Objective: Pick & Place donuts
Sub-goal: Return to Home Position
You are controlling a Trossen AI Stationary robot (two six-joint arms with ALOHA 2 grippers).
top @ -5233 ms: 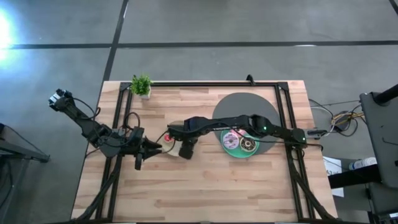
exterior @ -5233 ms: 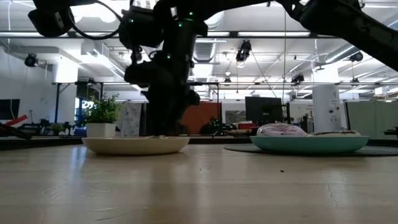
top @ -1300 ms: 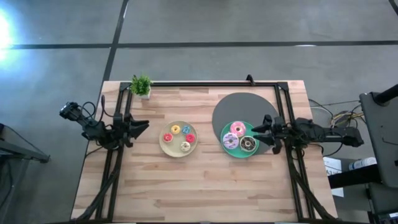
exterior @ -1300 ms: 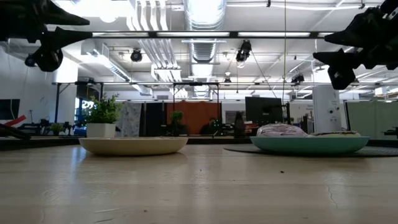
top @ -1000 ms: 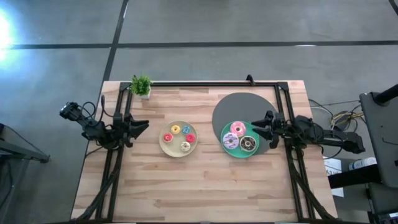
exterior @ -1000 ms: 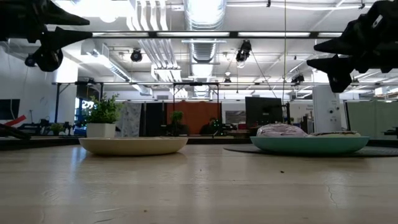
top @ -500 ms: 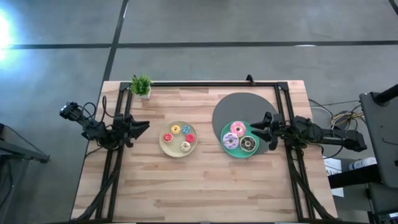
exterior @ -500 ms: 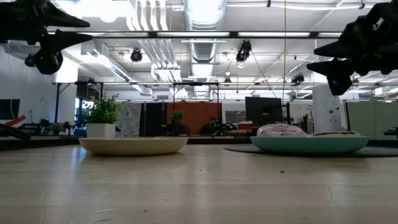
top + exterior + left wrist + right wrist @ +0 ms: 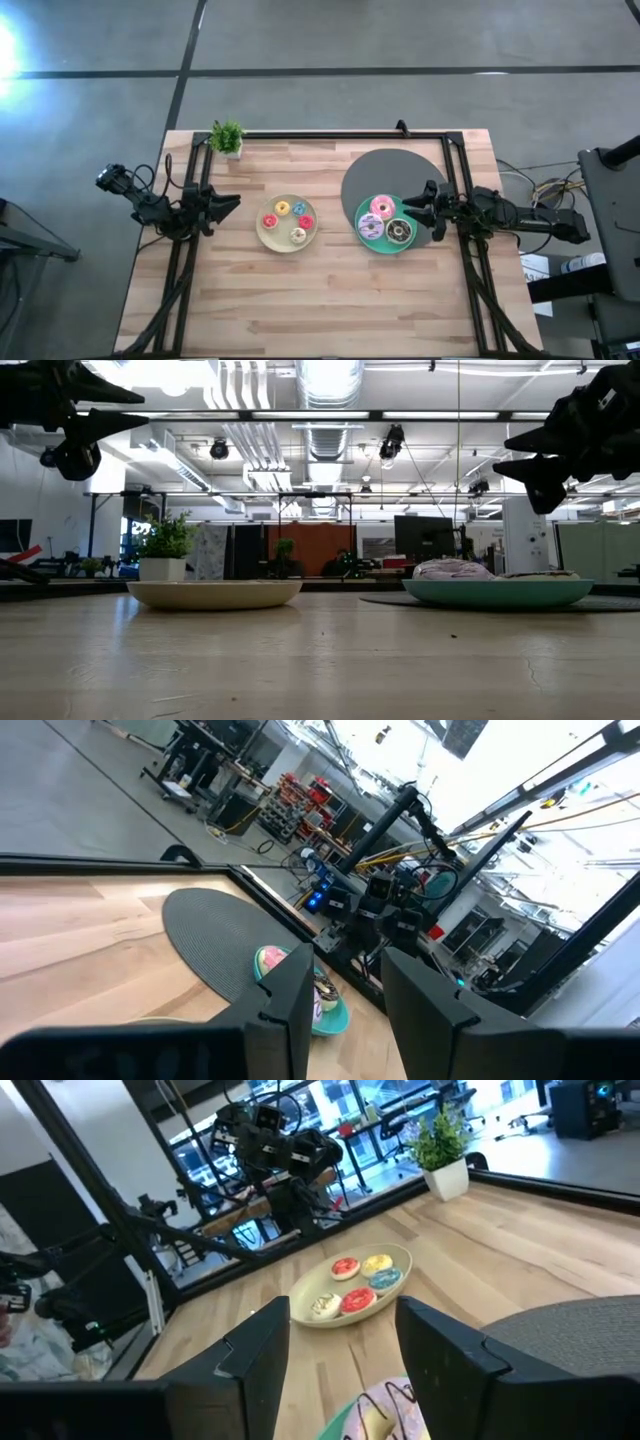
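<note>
Three larger donuts, pink (image 9: 381, 207), white-lilac (image 9: 369, 226) and chocolate (image 9: 399, 231), lie on a teal plate (image 9: 385, 246). Several mini donuts (image 9: 288, 220), among them red, yellow and blue ones, lie on a cream plate (image 9: 266, 235) at the table's middle. My left gripper (image 9: 236, 200) hovers open by the table's left edge, pointing level toward the cream plate, with nothing between its fingers (image 9: 290, 1000). My right gripper (image 9: 412, 208) hovers open just right of the teal plate, pointing level across it, with an empty gap between its fingers (image 9: 260, 1360).
A dark round mat (image 9: 385, 170) lies under the teal plate's far side. A small potted plant (image 9: 227, 137) stands at the far left corner. Black frame rails (image 9: 330, 135) run along the far, left and right edges. Bare wood (image 9: 320, 300) fills the near half.
My right gripper has risen and drawn well back toward the table's right edge, then kept still. The donuts and both plates have stayed in place.
</note>
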